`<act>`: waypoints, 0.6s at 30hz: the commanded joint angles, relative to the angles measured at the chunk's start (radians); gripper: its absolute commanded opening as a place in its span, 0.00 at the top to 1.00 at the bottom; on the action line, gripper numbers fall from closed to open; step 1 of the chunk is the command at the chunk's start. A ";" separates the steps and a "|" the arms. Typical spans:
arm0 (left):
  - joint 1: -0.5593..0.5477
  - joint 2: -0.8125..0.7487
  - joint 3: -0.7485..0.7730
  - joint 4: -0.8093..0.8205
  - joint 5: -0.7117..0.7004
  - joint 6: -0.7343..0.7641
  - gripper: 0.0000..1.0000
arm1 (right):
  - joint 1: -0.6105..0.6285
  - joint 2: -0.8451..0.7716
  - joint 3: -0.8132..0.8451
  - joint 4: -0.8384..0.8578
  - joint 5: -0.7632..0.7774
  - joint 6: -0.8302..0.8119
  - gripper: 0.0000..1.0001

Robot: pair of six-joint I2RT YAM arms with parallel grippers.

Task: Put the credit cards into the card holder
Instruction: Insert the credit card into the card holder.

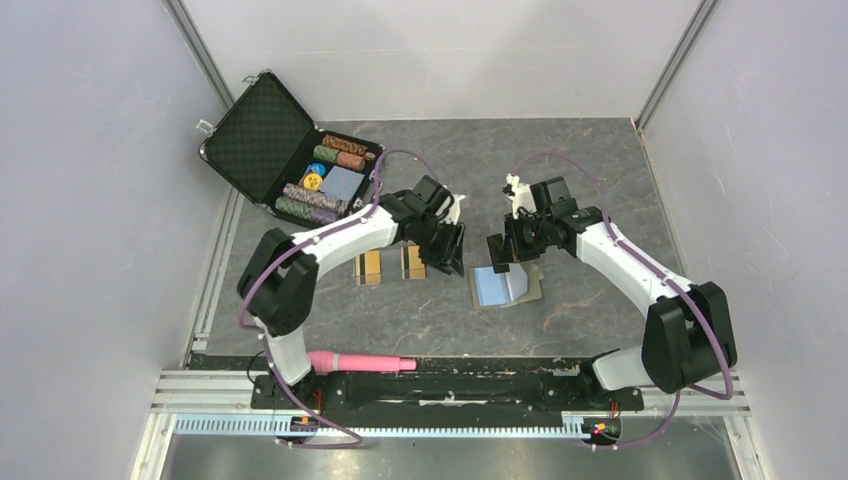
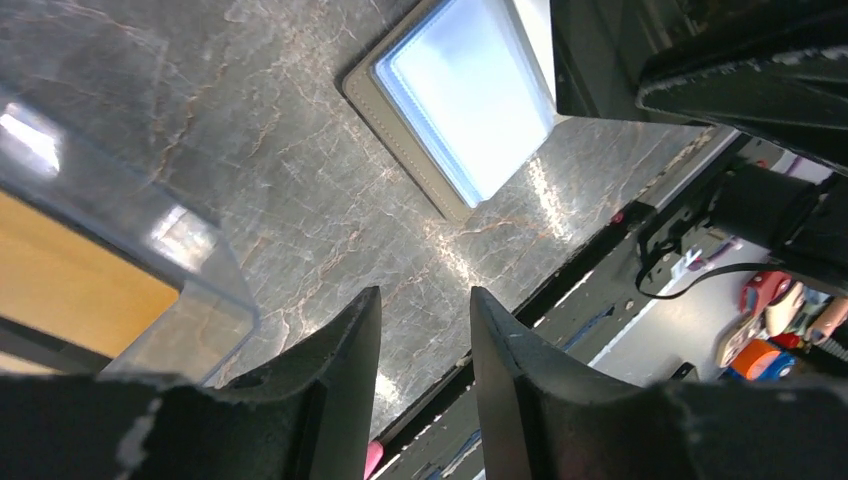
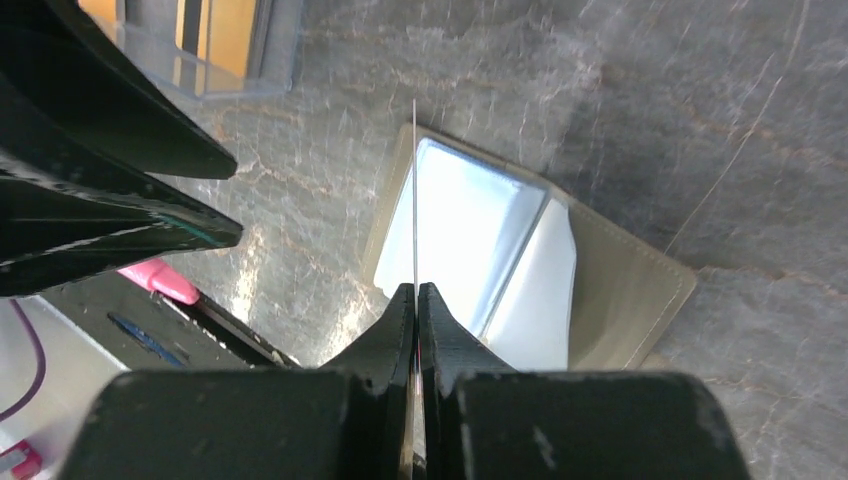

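Note:
The taupe card holder (image 1: pixel 508 285) lies open at the table's middle, light blue inside; it also shows in the left wrist view (image 2: pixel 470 100) and the right wrist view (image 3: pixel 620 290). My right gripper (image 1: pixel 505 252) is shut on the black card (image 3: pixel 414 190), held on edge just above the holder's left half. Two orange-gold cards (image 1: pixel 369 265) (image 1: pixel 413 262) lie flat left of the holder. My left gripper (image 1: pixel 450 250) hovers open and empty between the gold cards and the holder. In its wrist view the jaws (image 2: pixel 425 320) are apart over bare table.
A black diamond-lined case of poker chips (image 1: pixel 290 160) stands open at the back left. A pink object (image 1: pixel 360 362) lies at the near edge by the left arm's base. Grey walls close in both sides.

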 commanded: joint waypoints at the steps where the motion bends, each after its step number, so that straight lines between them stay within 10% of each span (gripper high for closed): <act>1: -0.029 0.067 0.060 -0.032 -0.020 0.070 0.56 | -0.025 0.014 -0.035 -0.056 -0.065 0.007 1.00; 18: -0.069 0.282 0.189 -0.068 0.020 0.104 0.61 | -0.179 0.063 -0.169 -0.060 -0.200 -0.033 1.00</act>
